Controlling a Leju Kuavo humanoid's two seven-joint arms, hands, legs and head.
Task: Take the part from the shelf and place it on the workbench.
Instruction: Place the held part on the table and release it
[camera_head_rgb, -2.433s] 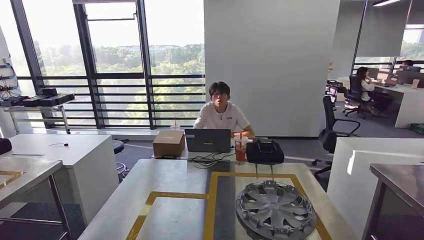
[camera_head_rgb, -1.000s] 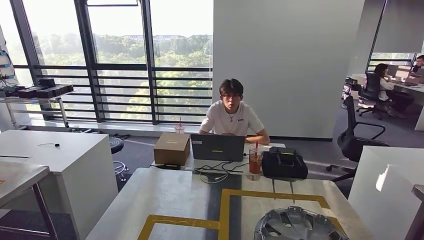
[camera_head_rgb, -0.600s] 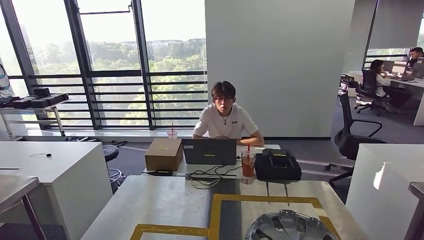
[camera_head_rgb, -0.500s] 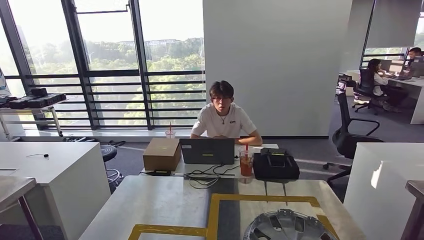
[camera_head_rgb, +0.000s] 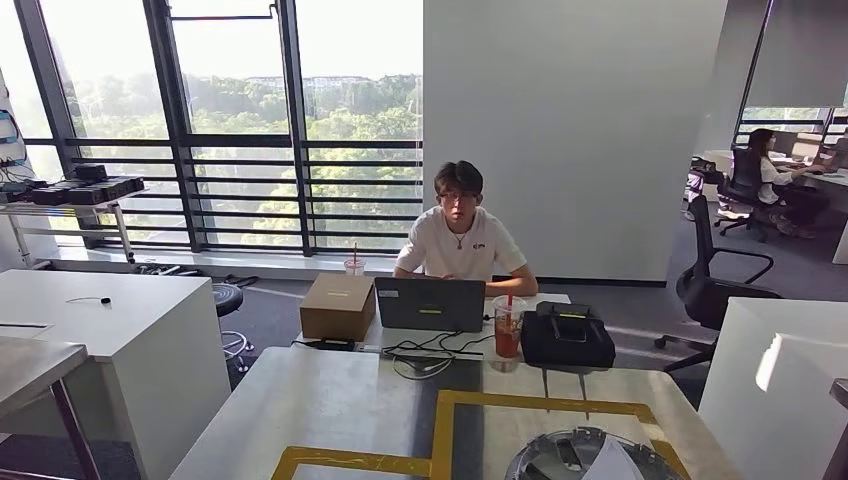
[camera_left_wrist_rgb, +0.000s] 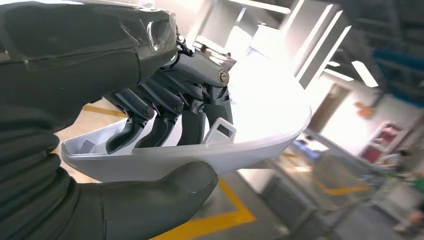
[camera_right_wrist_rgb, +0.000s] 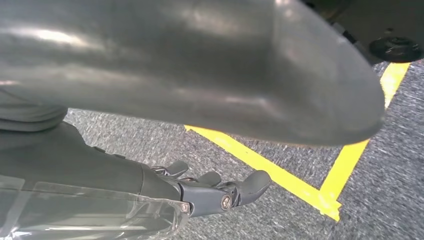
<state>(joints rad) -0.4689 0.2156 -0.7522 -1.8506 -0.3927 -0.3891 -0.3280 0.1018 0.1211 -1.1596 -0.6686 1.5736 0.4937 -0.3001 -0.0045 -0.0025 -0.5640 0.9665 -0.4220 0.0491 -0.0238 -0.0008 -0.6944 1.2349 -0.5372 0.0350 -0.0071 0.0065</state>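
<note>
My left hand (camera_left_wrist_rgb: 150, 115) grips a white curved plastic part (camera_left_wrist_rgb: 260, 135), with the thumb (camera_left_wrist_rgb: 165, 195) under its outer shell and the dark fingers hooked inside. The grey workbench (camera_head_rgb: 330, 400), marked with yellow tape, stretches in front of me in the head view. A silver hubcap (camera_head_rgb: 555, 458) lies on it at the bottom edge, and a white pointed tip (camera_head_rgb: 612, 464) shows over the hubcap. My right hand (camera_right_wrist_rgb: 200, 192) hangs above grey carpet with yellow floor tape, its fingers loose and holding nothing.
A person (camera_head_rgb: 460, 240) sits behind the workbench's far end at a laptop (camera_head_rgb: 430, 303). A cardboard box (camera_head_rgb: 338, 305), a red drink cup (camera_head_rgb: 507, 335) and a black bag (camera_head_rgb: 567, 340) stand there too. White tables flank the bench on the left (camera_head_rgb: 110, 310) and right (camera_head_rgb: 790, 380).
The camera has swayed and tilted, so the hubcap now sits lower, cut by the picture's bottom edge. A white pointed tip has come into view over it.
</note>
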